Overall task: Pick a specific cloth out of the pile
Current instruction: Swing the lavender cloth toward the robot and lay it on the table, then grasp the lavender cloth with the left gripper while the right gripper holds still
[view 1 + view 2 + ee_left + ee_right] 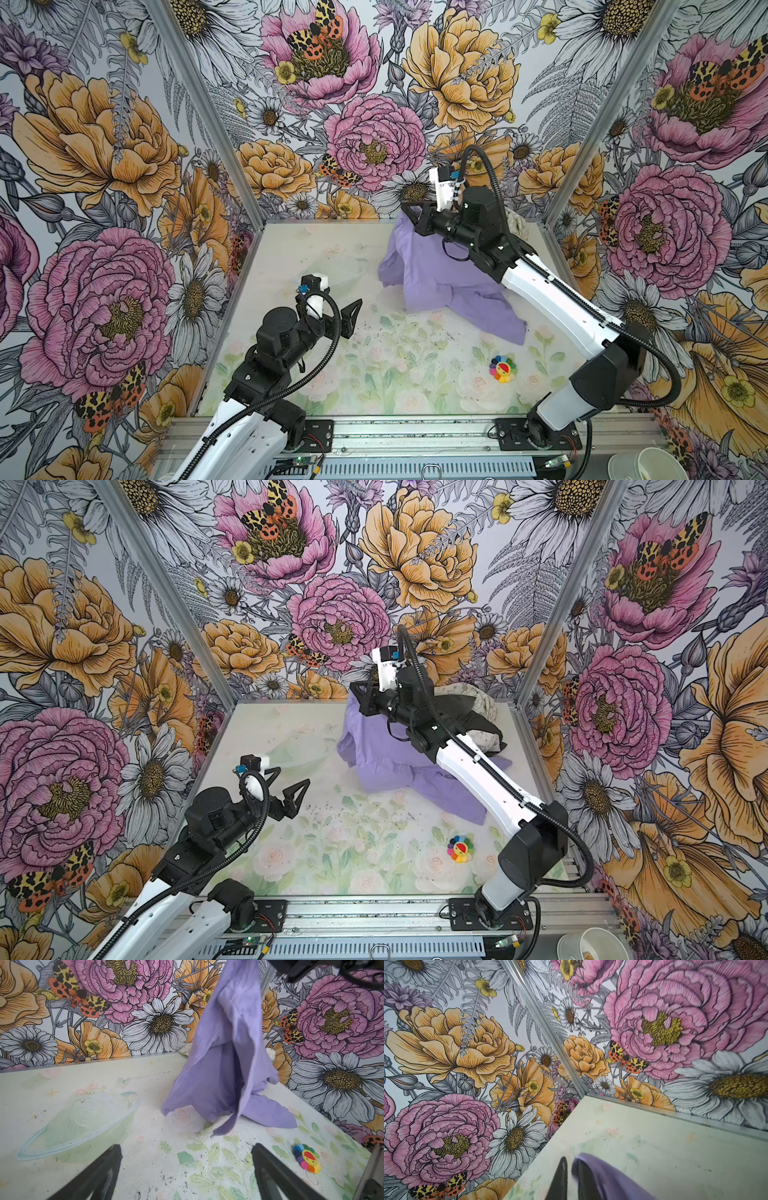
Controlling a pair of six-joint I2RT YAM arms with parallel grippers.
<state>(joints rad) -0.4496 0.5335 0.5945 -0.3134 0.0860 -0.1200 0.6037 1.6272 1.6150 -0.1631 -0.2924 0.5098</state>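
Observation:
The lavender cloth (436, 270) (382, 750) stands tented up at the back middle of the table, its lower folds spread on the surface. Its peak hangs at my right gripper (405, 210) (355, 690), raised above the table. In the right wrist view the right gripper (571, 1160) has a narrow gap between its jaws, and the cloth (608, 1178) drapes over one finger only. The pile (469, 721), dark grey with cream printed fabric, lies in the back right corner behind the right arm. My left gripper (293, 777) (187, 1147) is wide open and empty, left of the cloth (228, 1053).
A small rainbow flower toy (502, 368) (307, 1157) lies front right on the table. A pale ringed planet is printed on the table in front of the left gripper. Flowered walls close in the back and both sides. White bowls (648, 465) stand outside, front right.

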